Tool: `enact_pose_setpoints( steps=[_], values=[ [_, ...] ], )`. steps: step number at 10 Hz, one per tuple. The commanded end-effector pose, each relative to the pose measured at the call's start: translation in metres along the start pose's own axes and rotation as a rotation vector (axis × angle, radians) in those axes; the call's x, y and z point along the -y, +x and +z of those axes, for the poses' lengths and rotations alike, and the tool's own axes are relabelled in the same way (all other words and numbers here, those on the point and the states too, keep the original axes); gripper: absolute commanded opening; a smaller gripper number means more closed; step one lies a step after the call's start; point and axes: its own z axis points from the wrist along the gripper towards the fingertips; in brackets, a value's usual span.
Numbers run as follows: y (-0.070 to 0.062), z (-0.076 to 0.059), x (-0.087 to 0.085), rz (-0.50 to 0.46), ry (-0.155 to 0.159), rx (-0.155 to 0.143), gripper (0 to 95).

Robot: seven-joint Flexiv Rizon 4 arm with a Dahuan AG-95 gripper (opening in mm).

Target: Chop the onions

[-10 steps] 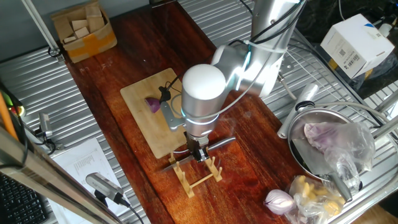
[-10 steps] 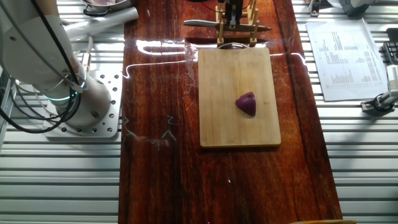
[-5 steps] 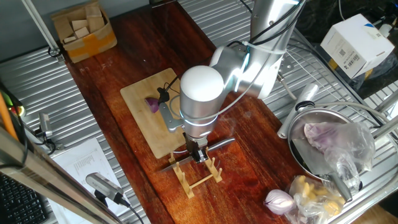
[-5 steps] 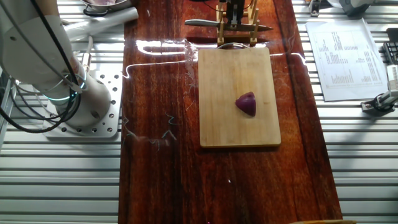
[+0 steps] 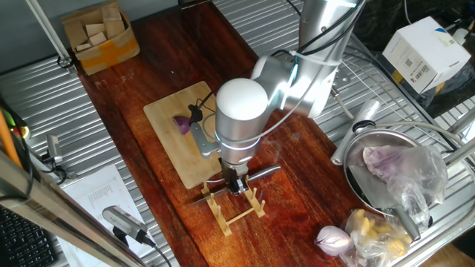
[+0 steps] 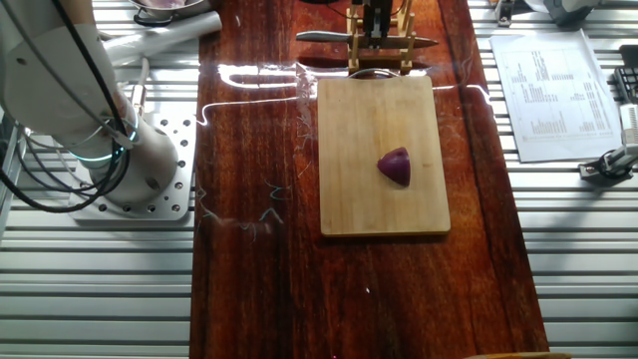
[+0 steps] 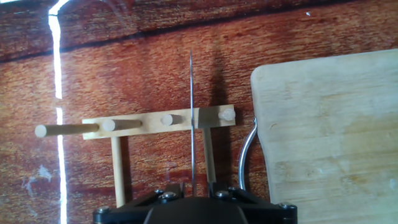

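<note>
A small purple onion wedge (image 5: 182, 123) (image 6: 396, 166) lies on the wooden cutting board (image 5: 167, 111) (image 6: 364, 120), whose corner shows in the hand view (image 7: 323, 124). My gripper (image 5: 236, 183) (image 6: 376, 22) (image 7: 194, 190) is at the wooden knife rack (image 5: 239, 208) (image 7: 155, 121), beyond the board's end and away from the onion. It is slightly open around the knife (image 5: 264, 171) (image 6: 319, 37). In the hand view the blade (image 7: 191, 112) runs edge-on straight out from between the fingers, across the rack's bar.
A metal pan (image 5: 356, 152) with a plastic-wrapped pale purple lump stands at the right, a whole red onion (image 5: 332, 239) near it. A cardboard box of wooden blocks (image 5: 100, 33) sits at the far left. Papers (image 6: 548, 95) lie beside the table. The arm's base (image 6: 130, 165) stands left.
The arm has shifted very slightly over the rack. The knife, the board and the onion wedge stay where they were.
</note>
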Motion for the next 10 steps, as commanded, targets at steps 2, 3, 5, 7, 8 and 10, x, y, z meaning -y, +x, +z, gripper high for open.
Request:
enact_pose_setpoints(
  steps=[2,3,5,7,8,10],
  values=[
    [0.0059,0.0003,0.0011,0.0,0.0,0.008,19.0],
    [0.0084,0.0004,0.0015,-0.001,0.0,0.011,19.0],
    [0.0106,-0.0003,-0.0002,0.001,-0.001,0.015,19.0],
    [0.01,0.0008,-0.004,0.012,-0.001,0.02,19.0],
    [0.0091,0.0021,-0.0049,0.016,0.0,0.021,19.0],
    [0.0089,0.0045,-0.0046,0.014,-0.001,0.023,19.0]
  ],
)
